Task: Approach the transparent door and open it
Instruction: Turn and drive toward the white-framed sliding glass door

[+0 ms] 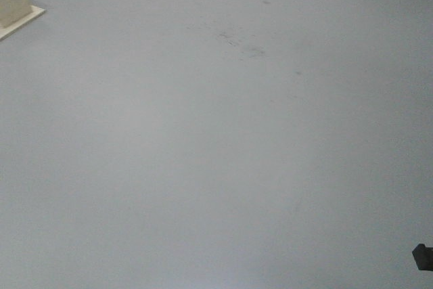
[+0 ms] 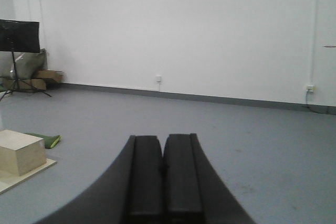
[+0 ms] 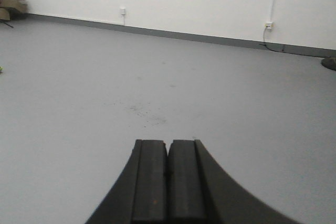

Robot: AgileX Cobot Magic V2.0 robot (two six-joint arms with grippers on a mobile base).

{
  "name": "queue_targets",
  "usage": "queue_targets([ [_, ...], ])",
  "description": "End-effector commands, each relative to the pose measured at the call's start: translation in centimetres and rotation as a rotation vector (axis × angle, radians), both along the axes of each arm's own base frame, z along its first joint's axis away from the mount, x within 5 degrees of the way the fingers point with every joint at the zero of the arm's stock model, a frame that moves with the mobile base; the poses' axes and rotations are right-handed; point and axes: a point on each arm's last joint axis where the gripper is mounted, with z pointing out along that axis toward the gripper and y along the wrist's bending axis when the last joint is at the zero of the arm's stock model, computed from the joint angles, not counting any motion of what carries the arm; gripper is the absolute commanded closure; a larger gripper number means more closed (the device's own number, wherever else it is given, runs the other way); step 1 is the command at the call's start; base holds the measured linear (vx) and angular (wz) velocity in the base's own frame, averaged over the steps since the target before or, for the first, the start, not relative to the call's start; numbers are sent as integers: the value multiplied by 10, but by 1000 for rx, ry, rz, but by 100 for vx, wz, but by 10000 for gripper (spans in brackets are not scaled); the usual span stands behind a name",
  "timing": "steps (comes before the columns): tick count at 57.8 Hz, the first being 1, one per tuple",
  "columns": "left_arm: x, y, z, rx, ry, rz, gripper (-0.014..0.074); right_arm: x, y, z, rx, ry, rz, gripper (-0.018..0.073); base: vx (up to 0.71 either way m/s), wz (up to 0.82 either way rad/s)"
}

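A grey floor fills the front view and, in both wrist views, runs to a far white wall. The transparent door shows in none of the views. The left pincer and right pincer each have their pads pressed together, holding nothing. At far left stands a black music stand. Nearer on the left sits a pale block, with a green cloth just beyond it.

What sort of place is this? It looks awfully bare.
Likely a sparse indoor workroom or test lab: a broad grey floor, a plain white wall with power sockets low down, and a black music stand by cardboard boxes in the corner.
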Motion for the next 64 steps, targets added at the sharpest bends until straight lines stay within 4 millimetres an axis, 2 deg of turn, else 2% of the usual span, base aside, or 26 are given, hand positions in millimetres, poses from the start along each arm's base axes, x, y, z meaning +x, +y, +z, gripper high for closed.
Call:
queue_targets([
  [1, -1, 0, 3, -9, -72, -8, 603, 0, 0, 6, -14, -90, 3, 568, 55, 43],
  [64, -1, 0, 3, -9, -72, -8, 603, 0, 0, 6, -14, -90, 3, 568, 56, 40],
])
